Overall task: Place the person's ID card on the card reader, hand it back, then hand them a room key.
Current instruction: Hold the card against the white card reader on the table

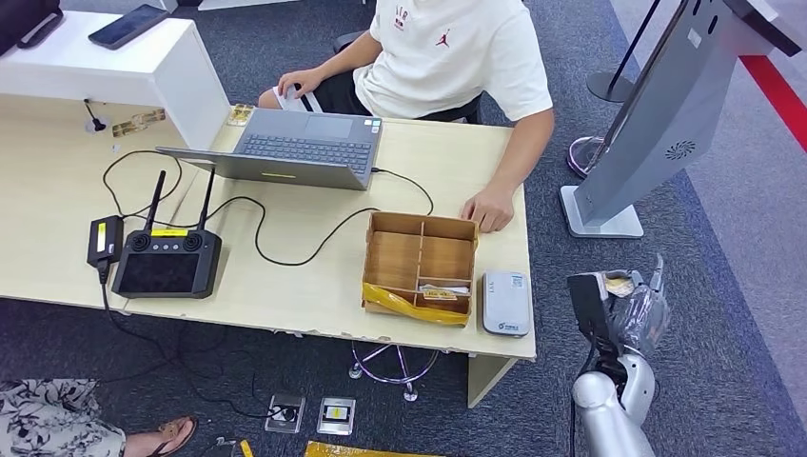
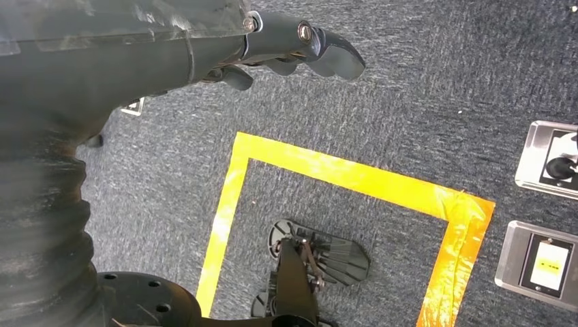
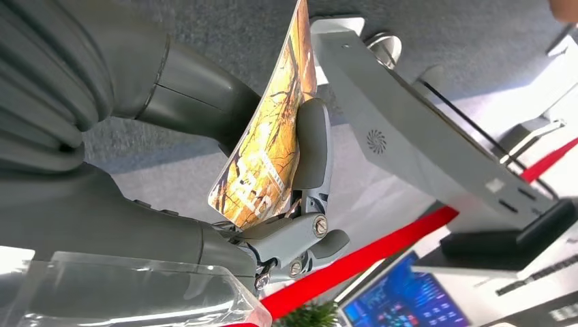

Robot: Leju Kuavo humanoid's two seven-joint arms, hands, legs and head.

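Room key (image 3: 269,146), a gold-and-brown patterned card, pinched on edge between thumb and fingers (image 3: 310,146) of the right hand (image 1: 623,305), held right of the table (image 1: 285,286), just beyond the card reader (image 1: 505,303). Likely the hand-over step: carry far and left toward the person's hand (image 1: 489,208), keep the pinch firm, clear the wooden box (image 1: 419,265). Left hand (image 2: 300,44) hanging over the floor, fingers loosely apart, holding nothing.

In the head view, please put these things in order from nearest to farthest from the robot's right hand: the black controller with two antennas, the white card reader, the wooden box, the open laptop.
Measured from the right hand:
1. White card reader, at the desk's near right corner.
2. Wooden box, just left of the reader.
3. Open laptop, farther back, before the seated person.
4. Black controller, far to the left.
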